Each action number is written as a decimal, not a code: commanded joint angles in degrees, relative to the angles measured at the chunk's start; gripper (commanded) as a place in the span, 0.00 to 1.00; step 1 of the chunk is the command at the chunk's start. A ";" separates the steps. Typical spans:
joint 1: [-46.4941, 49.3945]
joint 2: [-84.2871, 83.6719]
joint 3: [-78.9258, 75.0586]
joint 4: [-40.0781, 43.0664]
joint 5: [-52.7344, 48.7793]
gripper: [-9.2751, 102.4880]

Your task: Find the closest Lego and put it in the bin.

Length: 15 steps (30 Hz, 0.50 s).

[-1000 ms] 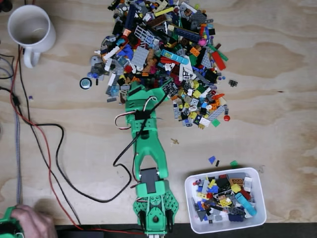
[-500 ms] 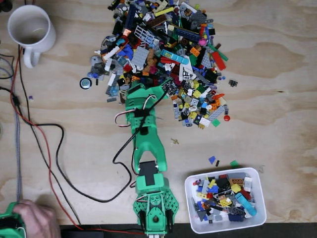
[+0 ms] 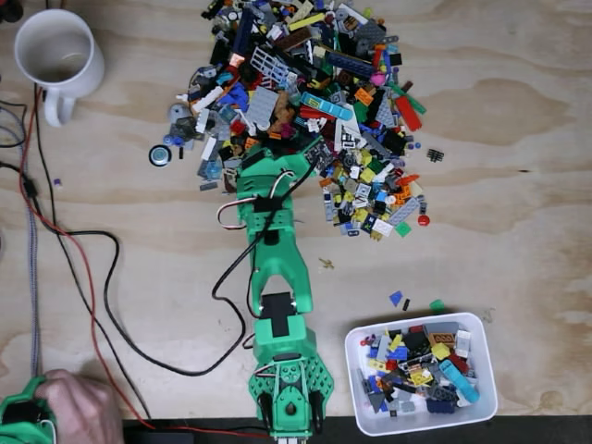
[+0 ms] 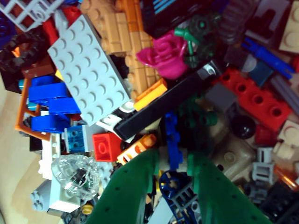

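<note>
A: We've pushed the arm [image 3: 276, 277] further up the table than it was a second ago; the gripper [image 4: 174, 161] now sits in the near edge of the pile [image 3: 305, 111], where it already was before.

B: Agreed. In the wrist view our two green fingers [image 4: 126, 191] stand a narrow gap apart, and a thin blue piece [image 4: 172, 140] runs up between them. Whether we're actually pinching it, we can't tell.

A: So we judge we're at the grasp, not the carry. The bin [image 3: 421, 374] is well apart, at the lower right of the fixed view beside the arm's base, already partly filled.

B: What else differs? The hand [image 3: 79, 407] at the lower left has crept a little further into the fixed view. The mug [image 3: 55, 55] hasn't moved, nor has the bin.
</note>
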State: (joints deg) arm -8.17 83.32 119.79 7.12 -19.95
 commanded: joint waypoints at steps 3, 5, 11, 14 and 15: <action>1.32 2.29 -5.80 0.44 0.09 0.08; 1.14 3.87 -7.56 3.69 -0.88 0.08; -0.18 13.89 -16.08 25.40 -5.54 0.08; 0.18 20.39 -19.34 38.23 -7.29 0.08; 0.62 22.41 -20.74 42.80 -7.03 0.08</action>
State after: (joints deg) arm -7.91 91.76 108.90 32.87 -24.61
